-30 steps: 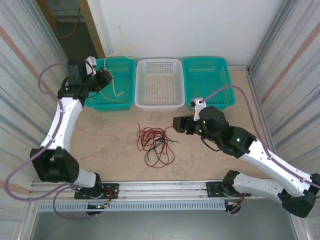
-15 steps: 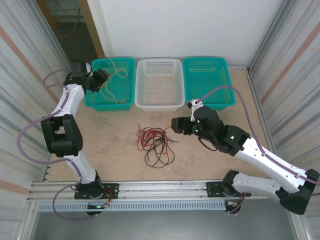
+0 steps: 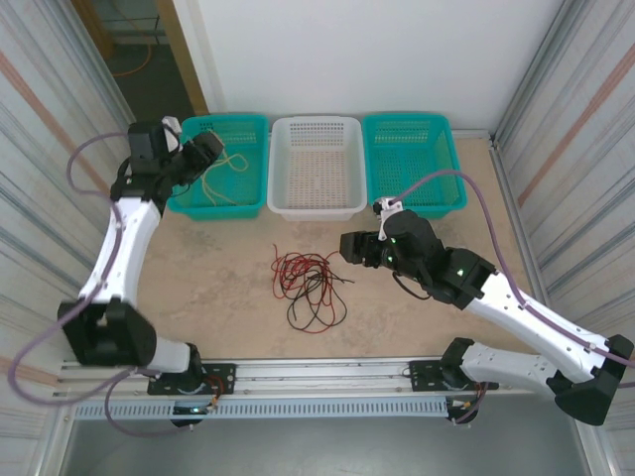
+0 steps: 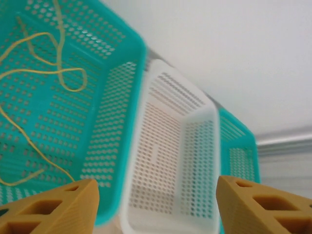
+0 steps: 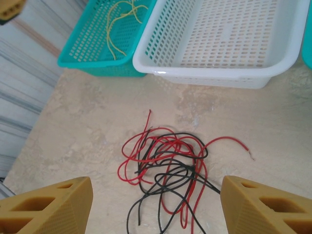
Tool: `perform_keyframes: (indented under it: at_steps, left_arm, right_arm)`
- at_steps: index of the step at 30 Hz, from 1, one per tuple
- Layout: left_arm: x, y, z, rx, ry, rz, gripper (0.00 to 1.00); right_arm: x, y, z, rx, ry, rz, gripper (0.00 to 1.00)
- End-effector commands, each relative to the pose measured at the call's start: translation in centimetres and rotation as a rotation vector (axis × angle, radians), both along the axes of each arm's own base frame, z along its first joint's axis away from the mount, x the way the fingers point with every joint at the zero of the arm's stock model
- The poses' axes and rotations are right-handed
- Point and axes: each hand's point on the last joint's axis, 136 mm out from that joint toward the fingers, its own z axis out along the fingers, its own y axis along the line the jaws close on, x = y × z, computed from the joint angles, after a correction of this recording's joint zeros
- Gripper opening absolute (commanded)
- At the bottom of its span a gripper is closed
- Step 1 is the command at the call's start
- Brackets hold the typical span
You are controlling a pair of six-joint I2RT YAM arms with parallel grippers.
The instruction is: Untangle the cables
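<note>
A tangle of red and black cables (image 3: pixel 310 283) lies on the table in front of the baskets, and it sits between my right fingers in the right wrist view, cables (image 5: pixel 168 158). A yellow cable (image 3: pixel 213 178) lies loose inside the left teal basket (image 3: pixel 223 121), also seen as a yellow cable (image 4: pixel 73 88) and a yellow cable (image 5: pixel 117 29). My left gripper (image 3: pixel 203 149) hovers over that basket, open and empty, left gripper (image 4: pixel 156 204). My right gripper (image 3: pixel 349 248) hangs just right of the tangle, open, with nothing held, right gripper (image 5: pixel 156 204).
A white basket (image 3: pixel 316 122) stands in the middle of the back row and a second teal basket (image 3: pixel 412 119) stands to its right. Corrugated metal walls close in both sides. A rail runs along the near edge.
A second ago the yellow cable hung up above the left basket's rim; it now lies inside. The left arm shifted over the basket. The right gripper stayed about where it was.
</note>
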Motion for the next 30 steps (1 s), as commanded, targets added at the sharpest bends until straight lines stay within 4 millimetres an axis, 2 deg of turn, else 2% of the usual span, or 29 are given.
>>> perform_keyframes:
  at_steps: [1,4,7,11,14,16,20,25,30]
  left_arm:
    - [-3.9,-2.0,-0.6,0.076,-0.008,-0.079,0.69]
    - [-7.6,-5.2,-1.4,0.130,-0.002,-0.206,0.70]
    - [-11.0,-7.7,-3.6,0.178,0.031,-0.313,0.68]
    - [-14.9,-10.0,-9.2,0.171,0.138,-0.409,0.68]
    - [-17.1,-11.4,-13.7,0.188,0.247,-0.471,0.60]
    - [-18.0,-11.7,-16.2,0.200,0.315,-0.479,0.58]
    - [-18.9,-12.7,-18.9,0.192,0.402,-0.507,0.52]
    - [-18.8,-13.3,-19.6,0.210,0.410,-0.521,0.53]
    - [-19.0,-13.7,-20.5,0.178,0.442,-0.517,0.52]
  right_arm:
    - [0.8,-0.3,-0.4,-0.012,0.041,-0.063,0.69]
    - [0.8,0.0,-2.0,-0.037,0.098,-0.071,0.69]
    - [0.6,0.7,-3.5,-0.022,0.143,-0.063,0.69]
    - [0.3,1.2,-6.3,0.002,0.217,-0.085,0.71]
    - [0.2,1.3,-8.8,-0.027,0.279,-0.104,0.69]
    - [0.1,1.3,-10.5,-0.053,0.313,-0.117,0.69]
    - [0.0,1.9,-13.5,-0.114,0.391,-0.109,0.64]
    - [-0.2,3.1,-15.8,-0.181,0.439,-0.073,0.60]
    - [-1.0,5.2,-16.5,-0.283,0.428,0.013,0.55]
